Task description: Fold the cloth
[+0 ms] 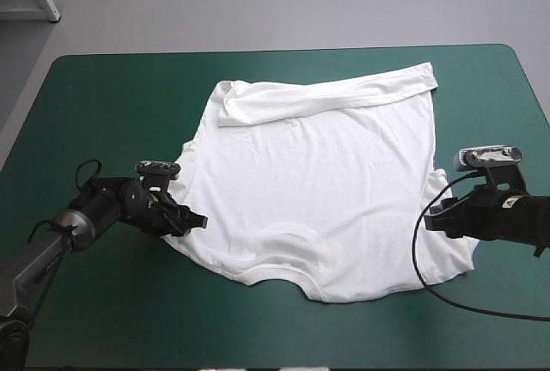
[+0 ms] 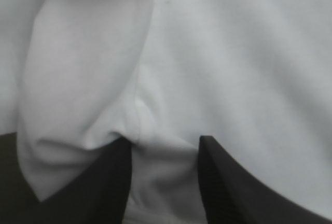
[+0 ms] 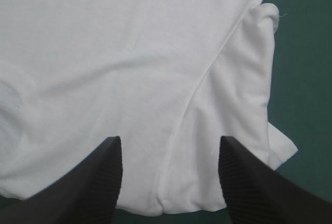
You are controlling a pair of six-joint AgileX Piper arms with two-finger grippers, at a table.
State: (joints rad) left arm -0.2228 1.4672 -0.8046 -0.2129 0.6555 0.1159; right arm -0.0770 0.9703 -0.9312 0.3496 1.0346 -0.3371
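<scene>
T-shirt (image 1: 318, 173) flat, edge between left gripper's parted jaws

T-shirt (image 1: 318, 182) was plain white all over, seams and hems white too; creases showed only as pale grey shading. Table cover (image 1: 112, 96) was uniform teal-green. Left gripper (image 2: 163, 141) and right gripper (image 3: 168, 141): fingers (image 3: 98, 182) were black, and their inner faces carried a fine ribbed line pattern. Arms (image 1: 94, 208) were black to dark grey in the high view.
</scene>
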